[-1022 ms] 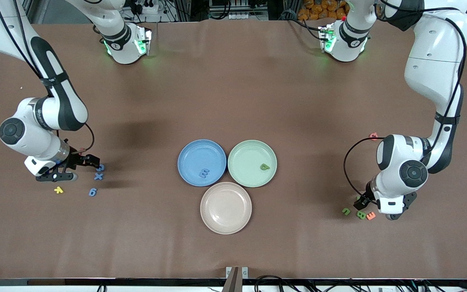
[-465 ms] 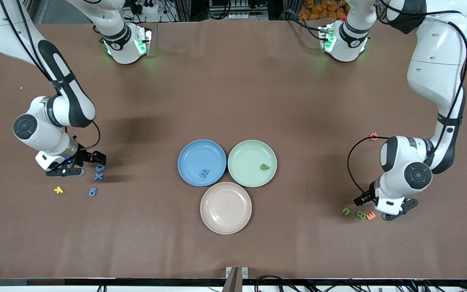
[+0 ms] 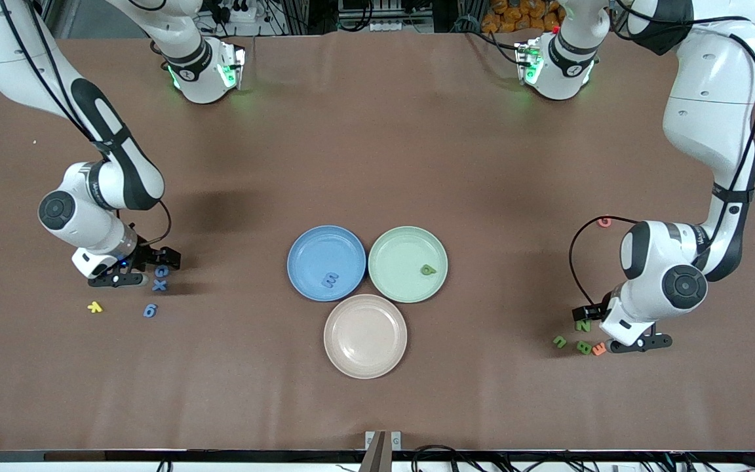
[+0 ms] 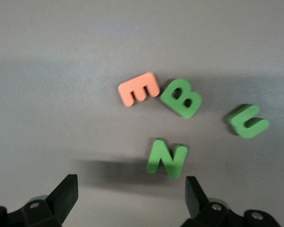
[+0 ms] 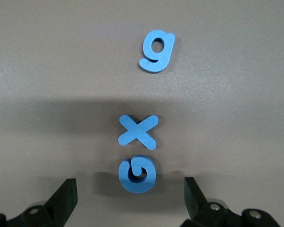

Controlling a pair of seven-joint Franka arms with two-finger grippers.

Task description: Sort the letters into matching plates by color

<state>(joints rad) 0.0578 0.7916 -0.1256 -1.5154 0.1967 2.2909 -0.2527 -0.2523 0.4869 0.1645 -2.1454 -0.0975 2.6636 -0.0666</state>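
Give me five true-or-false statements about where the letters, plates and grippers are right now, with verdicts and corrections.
1. The blue plate holds one blue letter. True.
2. The green plate holds no letter. False: one green letter lies in it.
3. The beige plate holds an orange piece. False: nothing lies in it; the orange E is on the table beside the green B.
4. The right gripper is open over the blue G. True.
5. The left gripper is shut on the green N. False: it is open, and the N lies on the table.
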